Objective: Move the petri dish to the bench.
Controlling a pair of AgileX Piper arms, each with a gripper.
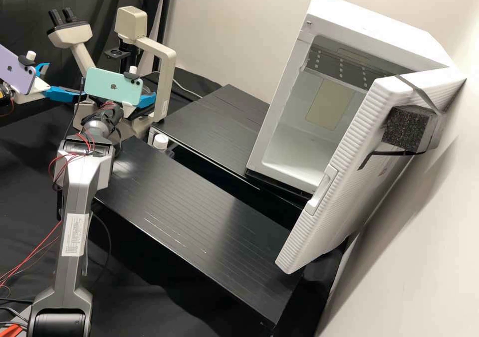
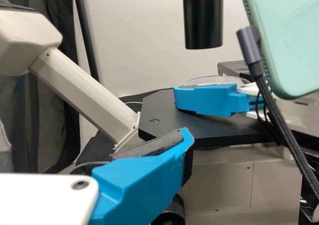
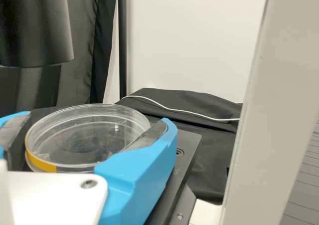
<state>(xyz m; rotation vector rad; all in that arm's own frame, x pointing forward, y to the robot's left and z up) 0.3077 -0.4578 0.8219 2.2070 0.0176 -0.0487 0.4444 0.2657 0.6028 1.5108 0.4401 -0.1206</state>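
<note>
Pads (image 3: pixel 148 136) of the right pincer (image 1: pixel 146 99) grasp opposite sides of the clear petri dish (image 3: pixel 84 135) over the microscope stage (image 2: pixel 167 116). A white mount (image 3: pixel 55 197) covers part of the dish's yellow-marked near side, and whether its base touches the stage cannot be told. In the high view, a mint phone (image 1: pixel 111 85) hides much of that pincer; in the left wrist view, its blue finger partly covers the dish. The left pincer (image 1: pixel 60 80) looks released, its fingers parted beside the microscope, partly behind a purple phone (image 1: pixel 15 69) cut off by the view's edge
</note>
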